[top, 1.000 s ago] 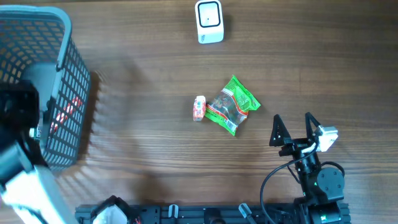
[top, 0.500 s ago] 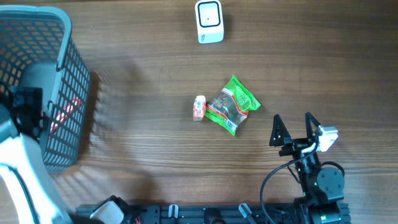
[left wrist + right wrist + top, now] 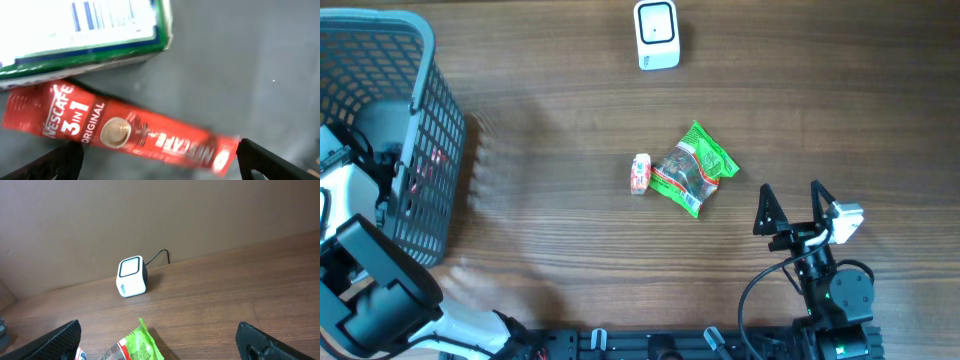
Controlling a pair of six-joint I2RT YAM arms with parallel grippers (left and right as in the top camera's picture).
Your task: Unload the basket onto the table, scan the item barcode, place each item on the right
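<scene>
Left gripper (image 3: 160, 161) stood open inside the basket (image 3: 420, 60) over a red Nescafé sachet (image 3: 125, 132) lying free on its floor, seemingly about to be picked up; right gripper (image 3: 791, 200) gaped empty near the green packet (image 3: 695, 170) and small wrapped item (image 3: 640, 173), both apparently unscanned, short of the scanner (image 3: 656, 35)

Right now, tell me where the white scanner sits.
In the overhead view the white scanner stands near the far edge of the table, about centre, well beyond the green snack packet and small candy.
</scene>
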